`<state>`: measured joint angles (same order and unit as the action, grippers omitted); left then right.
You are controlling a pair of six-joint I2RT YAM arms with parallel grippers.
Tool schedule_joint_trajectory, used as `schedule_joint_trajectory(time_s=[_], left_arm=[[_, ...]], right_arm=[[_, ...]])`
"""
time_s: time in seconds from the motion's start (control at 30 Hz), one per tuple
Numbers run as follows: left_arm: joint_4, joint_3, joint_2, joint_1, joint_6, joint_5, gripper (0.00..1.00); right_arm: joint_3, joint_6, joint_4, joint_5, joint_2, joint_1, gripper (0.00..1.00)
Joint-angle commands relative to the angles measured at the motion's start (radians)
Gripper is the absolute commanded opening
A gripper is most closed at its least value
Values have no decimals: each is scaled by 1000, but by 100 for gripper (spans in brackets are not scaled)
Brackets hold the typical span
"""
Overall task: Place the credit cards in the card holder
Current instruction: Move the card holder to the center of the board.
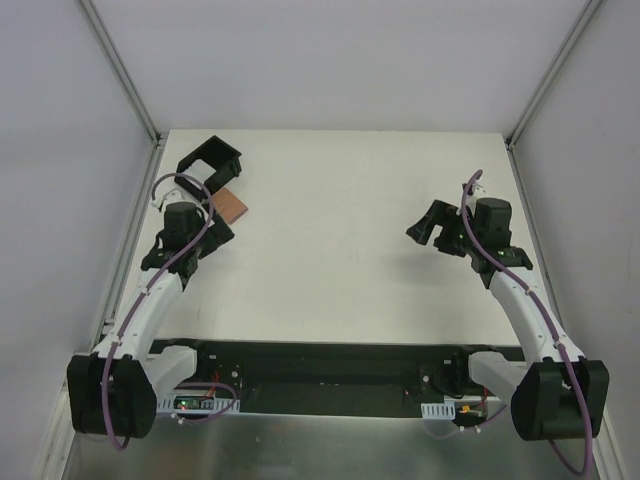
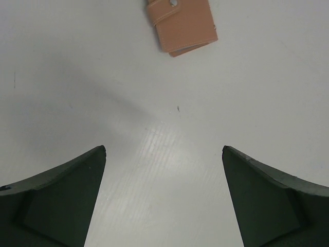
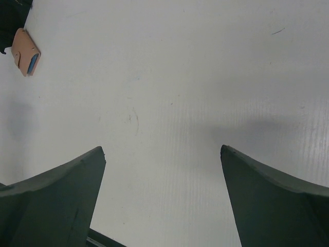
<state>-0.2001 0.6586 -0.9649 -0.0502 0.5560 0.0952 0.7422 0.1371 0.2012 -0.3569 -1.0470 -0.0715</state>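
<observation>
Card holder | ahead of left jaws, not touching | left, right jaws apart

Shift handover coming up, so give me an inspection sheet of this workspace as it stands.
Surface: white table, faint scuffs.
Job's things: card holder closed, far left; blue card edge shows inside it; no loose cards seen.
Clutter: black open-sided box next to the holder.
Hands: left hand and right hand open, holding nothing, above the table.
Cables: purple cable along each arm.
Surroundings: white walls, metal frame posts.
</observation>
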Motion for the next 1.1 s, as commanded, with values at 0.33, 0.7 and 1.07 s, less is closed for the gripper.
schedule_joint_trajectory(time_s=[0.33,0.7,1.07], left_arm=[[36,219,-403,-108,-64,245,91],[154,332,-629,-114,-162,225,91],[433,334,-695,-112,-317,-67,76]], right_arm=[[62,-88,122,26,15,4,99],[59,-103,138,44,-5,4,99],[66,-128,150,55,-38,4,96]])
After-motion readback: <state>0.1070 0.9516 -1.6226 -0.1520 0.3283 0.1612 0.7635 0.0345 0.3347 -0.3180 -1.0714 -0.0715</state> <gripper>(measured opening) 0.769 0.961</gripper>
